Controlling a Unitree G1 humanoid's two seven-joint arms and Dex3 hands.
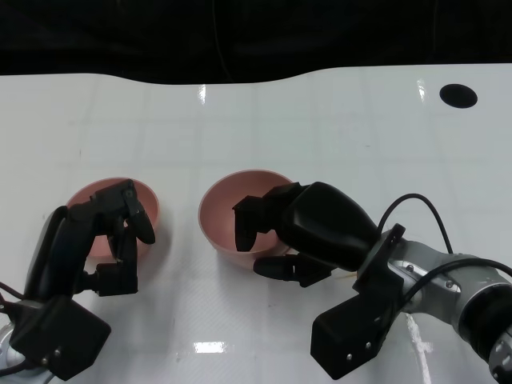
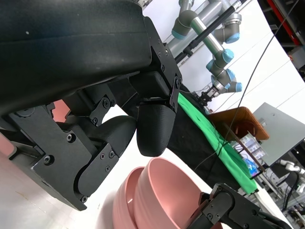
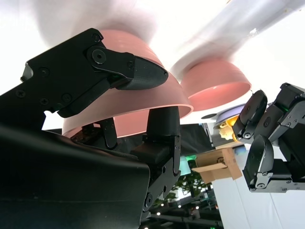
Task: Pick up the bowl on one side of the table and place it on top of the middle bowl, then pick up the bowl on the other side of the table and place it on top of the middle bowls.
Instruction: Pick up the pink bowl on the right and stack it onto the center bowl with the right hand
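Note:
Two pink bowls sit nested at the table's middle [image 1: 228, 210]; the left wrist view shows the upper one [image 2: 164, 193] inside the lower. My right hand [image 1: 300, 232] grips the upper bowl's near rim [image 3: 143, 98], fingers inside and thumb outside. A third pink bowl [image 1: 96, 204] stands at the left, also seen in the right wrist view [image 3: 217, 83]. My left hand [image 1: 116, 240] hovers over that bowl's near rim with its fingers [image 2: 152, 126] apart, holding nothing; in the right wrist view the left hand [image 3: 269, 138] lies beside that bowl without touching it.
The white table [image 1: 336, 136] extends to a dark far edge. A round black hole [image 1: 458, 95] is at the far right. Beyond the table, the left wrist view shows a green cloth [image 2: 214, 129], an orange bin [image 2: 238, 121] and a grey robot arm [image 2: 209, 33].

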